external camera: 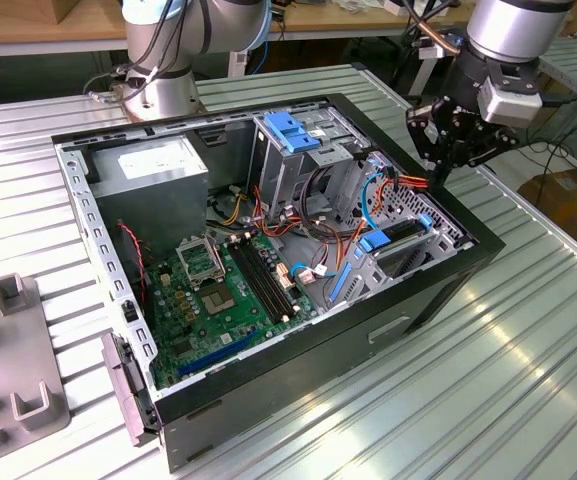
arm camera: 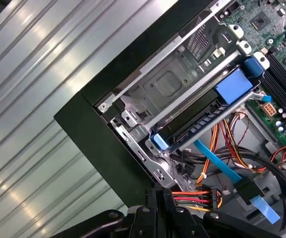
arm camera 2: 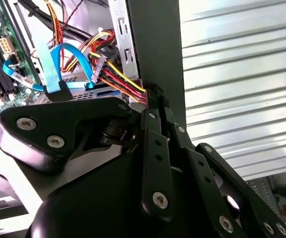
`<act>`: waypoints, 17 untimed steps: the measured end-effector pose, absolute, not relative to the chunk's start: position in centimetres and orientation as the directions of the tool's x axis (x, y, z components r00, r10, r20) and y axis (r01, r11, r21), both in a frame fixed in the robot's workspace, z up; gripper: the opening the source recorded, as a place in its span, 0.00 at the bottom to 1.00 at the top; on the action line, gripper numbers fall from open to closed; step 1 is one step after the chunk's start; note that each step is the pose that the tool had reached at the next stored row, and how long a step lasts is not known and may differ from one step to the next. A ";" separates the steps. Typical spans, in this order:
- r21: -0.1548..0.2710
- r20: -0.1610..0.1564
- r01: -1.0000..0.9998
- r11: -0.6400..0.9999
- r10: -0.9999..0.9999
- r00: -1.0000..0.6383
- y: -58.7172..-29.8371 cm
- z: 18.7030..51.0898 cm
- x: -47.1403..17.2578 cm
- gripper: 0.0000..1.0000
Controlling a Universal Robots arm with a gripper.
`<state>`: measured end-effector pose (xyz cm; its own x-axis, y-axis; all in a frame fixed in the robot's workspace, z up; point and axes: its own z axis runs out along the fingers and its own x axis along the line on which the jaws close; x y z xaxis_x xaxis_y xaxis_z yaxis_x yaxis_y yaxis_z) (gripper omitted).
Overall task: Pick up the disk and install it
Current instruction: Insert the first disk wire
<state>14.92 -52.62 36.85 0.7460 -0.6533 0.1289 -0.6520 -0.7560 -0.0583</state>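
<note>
Exterior view: where is your disk (external camera: pixel 400 232)?

— At 3 o'clock of the open computer case (external camera: pixel 268 400). It lies in the drive bay with blue rails along its edges.

And your gripper (external camera: pixel 434 178)?

— At 2 o'clock, over the case's rim, apart from the disk. In the second wrist view its claw is pressed together, with the tips against the coloured wire bundle (arm camera 2: pixel 120 79). The wires look caught between them.

So how far along are you?

— I'd judge pick-up and placement done: 1 disk in its bay. Whether it is latched fully home doesn't show.
</note>
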 end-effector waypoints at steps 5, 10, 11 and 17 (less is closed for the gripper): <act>-0.058 0.129 -0.664 -0.746 -0.665 0.736 -52.6 36.9 13.9 0.16; -0.058 0.129 -0.714 -0.698 -0.715 0.688 -52.6 36.8 13.7 0.16; -0.058 0.129 -0.724 -0.687 -0.724 0.677 -52.6 36.8 13.7 0.16; -0.058 0.129 -0.837 -0.544 -0.836 0.534 -52.6 36.8 13.7 0.16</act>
<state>13.72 -52.62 36.84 0.5339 -0.8357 0.1288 -0.8372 -0.5438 -0.0581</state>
